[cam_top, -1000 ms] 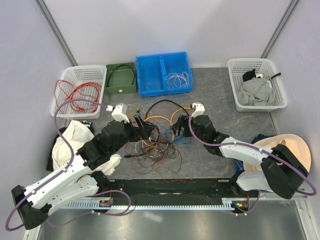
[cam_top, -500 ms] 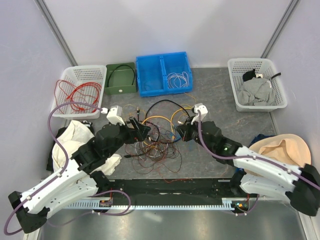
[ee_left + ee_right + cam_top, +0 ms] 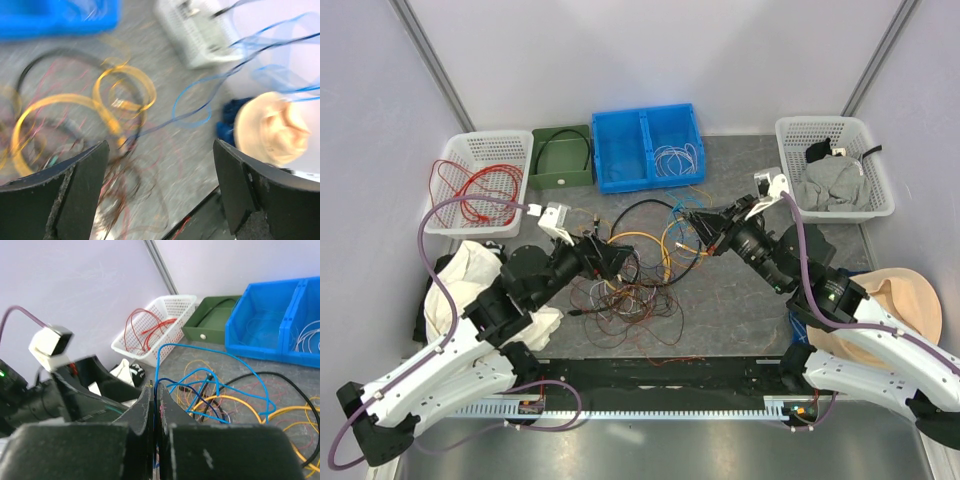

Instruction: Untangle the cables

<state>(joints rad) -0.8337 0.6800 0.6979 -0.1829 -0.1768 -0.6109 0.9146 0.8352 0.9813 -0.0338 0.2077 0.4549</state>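
The bench (image 3: 740,300) has a grey, speckled top with a black strip (image 3: 660,372) along its near edge. In the middle lies the knotted heap of cables (image 3: 632,272): yellow-orange loops, a thicker black loop and fine red and brown strands spread flat on the surface. Along the far edge stand four containers. From the left, they are a white basket (image 3: 432,215) holding red wire, a green bin (image 3: 560,180) with a black cable, a blue two-compartment bin (image 3: 630,182) with pale wire in its right half, and a second white basket (image 3: 840,215) holding grey cloth. A crumpled white cloth (image 3: 465,270) lies at the left edge and a tan hat (image 3: 910,290) at the right.
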